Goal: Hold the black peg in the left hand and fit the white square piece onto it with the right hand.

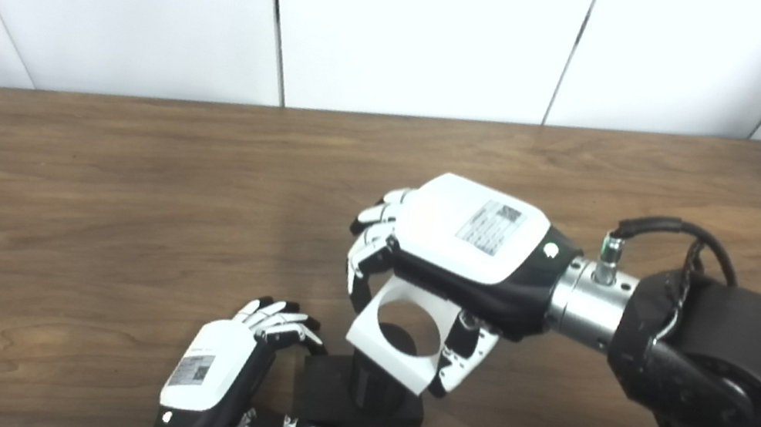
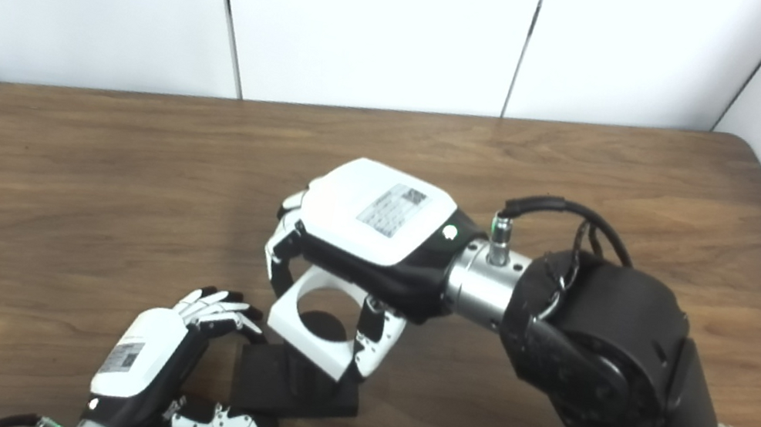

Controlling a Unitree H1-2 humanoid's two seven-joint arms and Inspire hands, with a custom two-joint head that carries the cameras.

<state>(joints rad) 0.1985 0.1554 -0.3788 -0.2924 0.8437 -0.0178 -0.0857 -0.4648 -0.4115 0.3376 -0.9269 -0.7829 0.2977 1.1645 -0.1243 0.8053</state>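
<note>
The black peg stands upright on its flat black base, which rests on the table near the front. My left hand grips the base's left end between fingers and thumb. My right hand holds the white square piece, a frame with a round hole, tilted just over the peg. The peg's top shows through the hole. Whether the piece touches the peg I cannot tell.
The brown wooden table stretches left and back of the hands. White wall panels rise behind its far edge. My right forearm and its cable fill the right side.
</note>
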